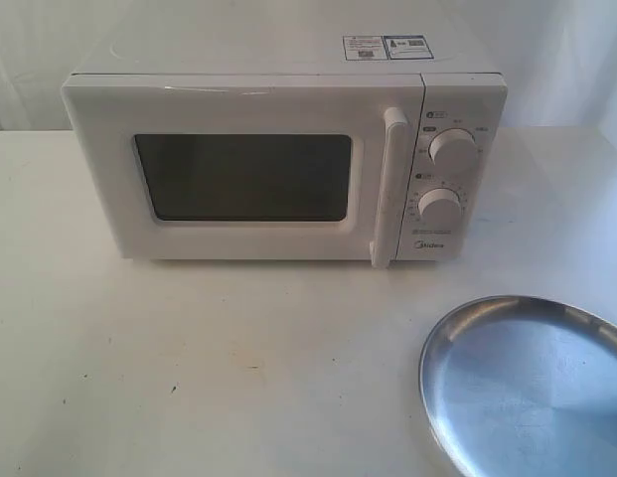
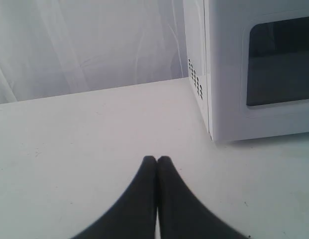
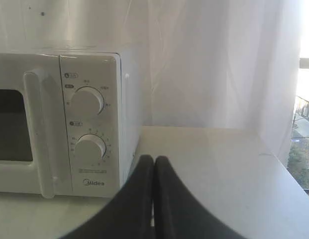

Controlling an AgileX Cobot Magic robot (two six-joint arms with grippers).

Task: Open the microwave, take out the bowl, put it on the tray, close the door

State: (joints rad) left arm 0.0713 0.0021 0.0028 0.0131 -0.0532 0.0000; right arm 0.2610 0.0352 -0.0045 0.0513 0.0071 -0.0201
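The white microwave (image 1: 278, 159) stands at the back of the table with its door (image 1: 238, 174) shut; the dark window shows nothing inside, so the bowl is hidden. Its long vertical handle (image 1: 389, 184) sits just left of the two dials (image 1: 453, 149). The round silver tray (image 1: 532, 383) lies at the front right, with nothing on it. Neither arm shows in the exterior view. My left gripper (image 2: 156, 159) is shut on nothing, well above the table off the microwave's (image 2: 254, 69) left front corner. My right gripper (image 3: 154, 158) is shut on nothing, near the microwave's (image 3: 89, 119) dial side.
The white table (image 1: 189, 368) runs from the microwave to the front. White curtain (image 3: 209, 59) hangs behind and to the sides. In the right wrist view the table's edge (image 3: 281, 164) lies near a window.
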